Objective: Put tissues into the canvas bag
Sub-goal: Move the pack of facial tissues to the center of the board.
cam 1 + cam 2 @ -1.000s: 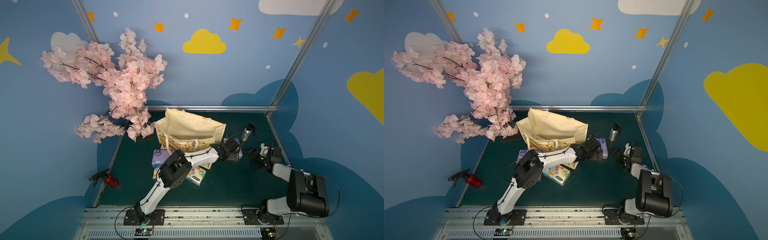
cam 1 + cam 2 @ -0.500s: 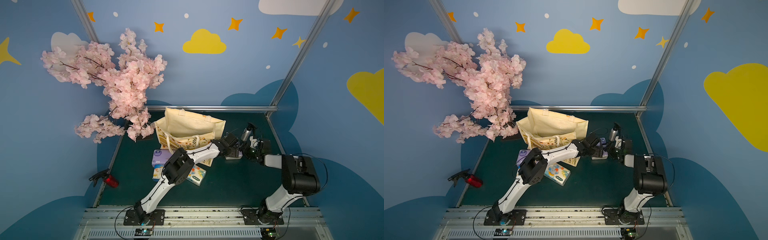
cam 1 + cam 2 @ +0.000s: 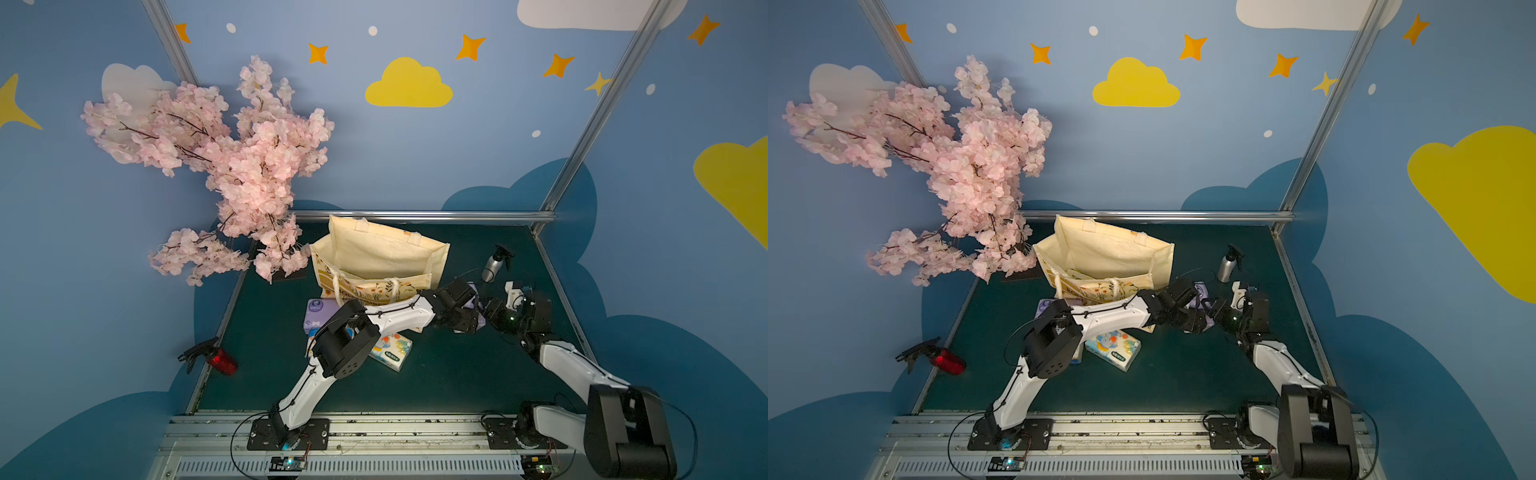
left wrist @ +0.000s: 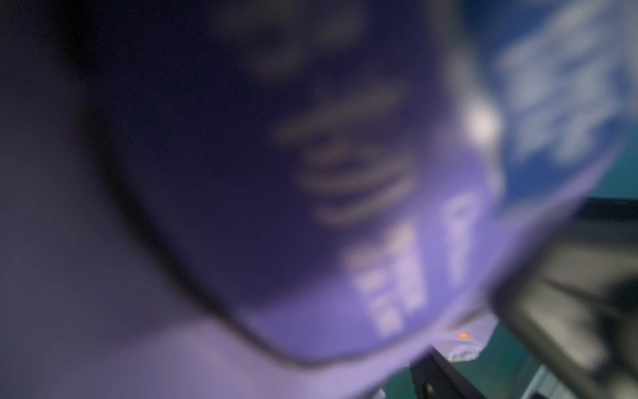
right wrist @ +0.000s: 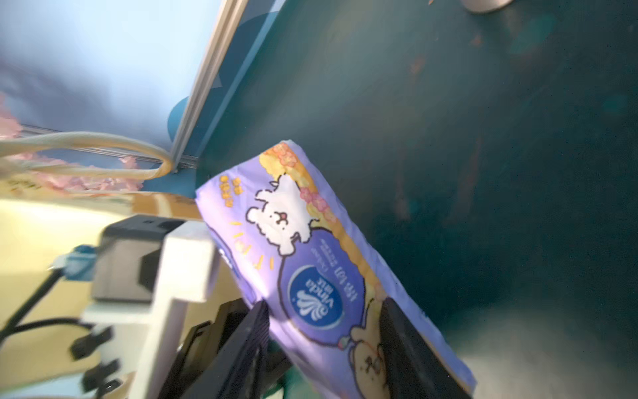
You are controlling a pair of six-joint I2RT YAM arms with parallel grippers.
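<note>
In both top views my left gripper (image 3: pixel 468 321) and right gripper (image 3: pixel 492 309) meet nose to nose above the bench (image 3: pixel 457 374), with a purple pack (image 3: pixel 472 291) between them, lifted and tilted. The bag (image 3: pixel 386 257) stands near, mouth open, on the far side of my left gripper from my right one. Other packs (image 3: pixel 390 351) lie well back under my left arm.

My left wrist view is filled by the pack, blurred and hard against the lens. I cannot tell whether that gripper clasps it.

In my right wrist view the pack stands slanted off the bench, and my right fingers (image 5: pixel 257 331) sit on either side of its near end, apart over the wrap. I judge this gripper is open over it.

I read the step as taking hold of one pack beside the bag. None is visibly inside. Next I need one sure hold before the other gripper lets go, then a lift clear of the bag's rim to drop the pack in. The soft wrap may slip.
</note>
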